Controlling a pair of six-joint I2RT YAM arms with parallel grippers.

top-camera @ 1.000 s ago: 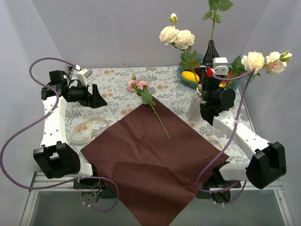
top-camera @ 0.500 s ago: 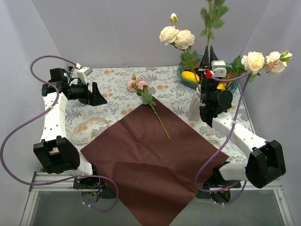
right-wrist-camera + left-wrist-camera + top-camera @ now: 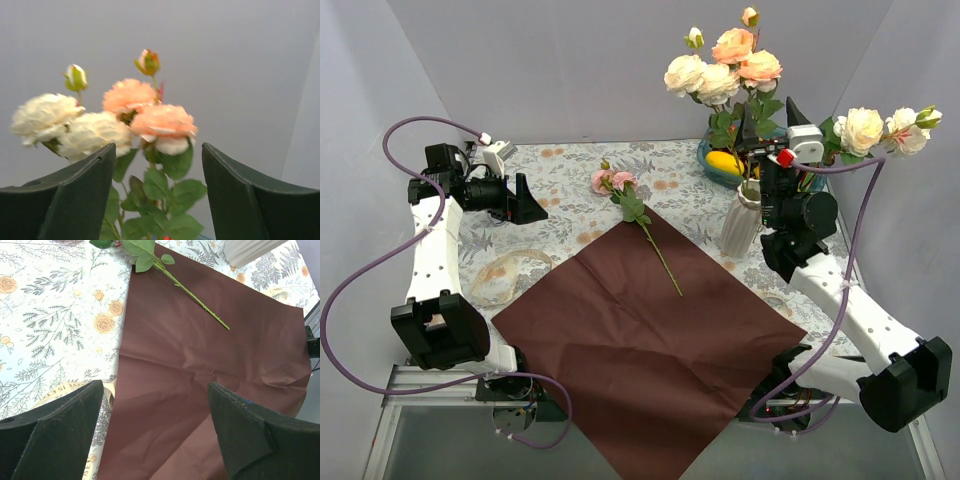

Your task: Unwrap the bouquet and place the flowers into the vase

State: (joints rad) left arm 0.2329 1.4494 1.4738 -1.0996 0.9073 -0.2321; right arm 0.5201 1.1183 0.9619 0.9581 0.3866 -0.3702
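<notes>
the vase point(image 3: 740, 225) stood upright, holding peach and cream flowers point(image 3: 725, 65); further cream blooms point(image 3: 880, 130) leaned out to its right, stems hidden behind the arm. the right gripper point(image 3: 770, 118) was raised just behind the vase, jaws spread and pinching nothing, the blooms seen beyond them. one pink rose point(image 3: 615, 182) lay well left of the vase, its stem across the dark red paper point(image 3: 640, 330) spread flat by the vase's base. the left gripper point(image 3: 525, 200) hung far left of the vase, jaws spread, empty.
</notes>
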